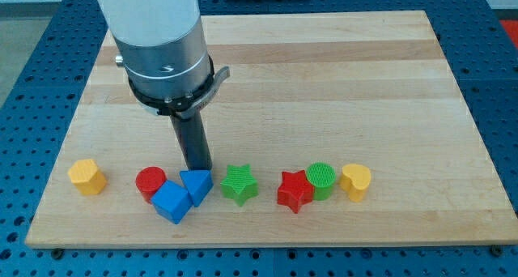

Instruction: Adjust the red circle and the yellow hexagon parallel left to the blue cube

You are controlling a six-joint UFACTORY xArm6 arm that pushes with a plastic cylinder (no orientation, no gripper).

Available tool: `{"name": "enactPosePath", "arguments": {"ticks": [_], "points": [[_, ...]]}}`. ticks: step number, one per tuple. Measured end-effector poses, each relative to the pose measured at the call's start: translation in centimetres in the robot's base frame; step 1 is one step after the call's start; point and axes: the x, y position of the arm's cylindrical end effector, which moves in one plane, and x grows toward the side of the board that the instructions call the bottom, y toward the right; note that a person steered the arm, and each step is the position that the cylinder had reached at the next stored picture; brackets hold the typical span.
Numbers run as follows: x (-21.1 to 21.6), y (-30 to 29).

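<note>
blue cube point(171, 202) touching red circle point(150, 181), my tip point(197, 171) just behind

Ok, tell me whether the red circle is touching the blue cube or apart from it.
Touching: the red circle meets the blue cube at its lower right edge, with no board showing between them. My tip is just behind the blue triangular block.

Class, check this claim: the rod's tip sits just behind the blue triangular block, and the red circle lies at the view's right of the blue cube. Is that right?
Not quite. The camera view shows the red circle at the view's left of the blue cube, touching it, not at its right. The rest holds: my tip sits just behind the blue triangular block.
</note>
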Motion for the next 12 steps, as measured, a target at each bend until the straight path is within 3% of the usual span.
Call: {"name": "enactPosePath", "arguments": {"ticks": [7, 12], "points": [[1.8, -6.9], [-1.1, -11.3]]}}
